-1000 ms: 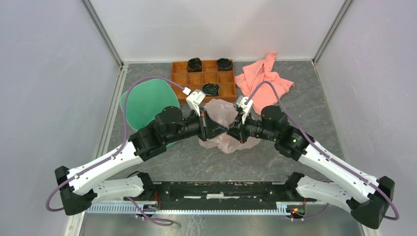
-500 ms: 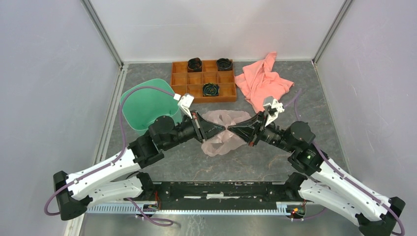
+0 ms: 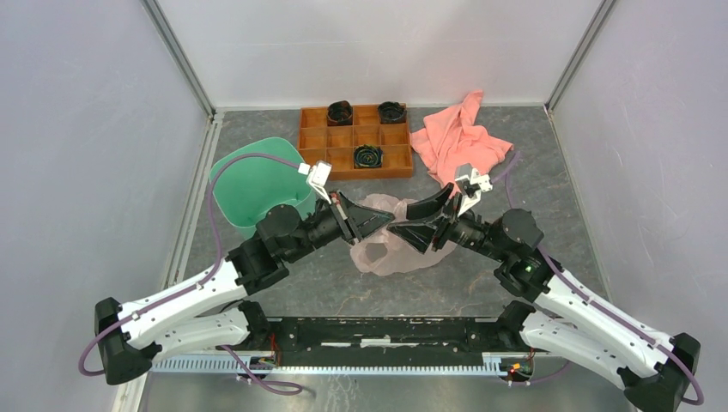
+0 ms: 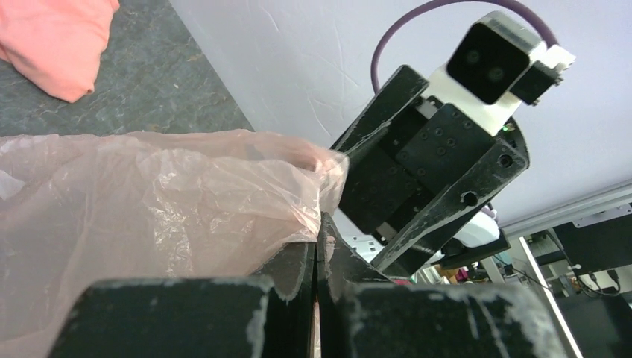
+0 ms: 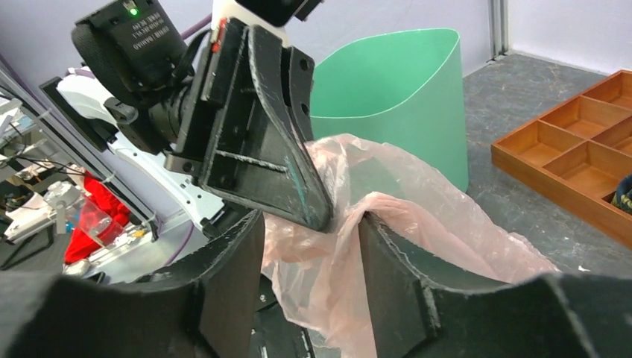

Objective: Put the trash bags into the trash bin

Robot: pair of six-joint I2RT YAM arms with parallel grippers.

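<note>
Top external, L jaws pinching trash bag (image 3: 391,256) edge, R jaws spread, trash bin (image 3: 245,184) nearby left.

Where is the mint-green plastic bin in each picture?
Top external: the mint-green plastic bin is left of centre.
Left wrist: not in it.
Right wrist: upper middle, behind the bag.
Shared landmark: the wrinkly pale pink plastic bag, in all three.

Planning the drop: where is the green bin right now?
In the top view, the trash bin stands at the table's left, beside the orange tray and beyond the left arm.
</note>
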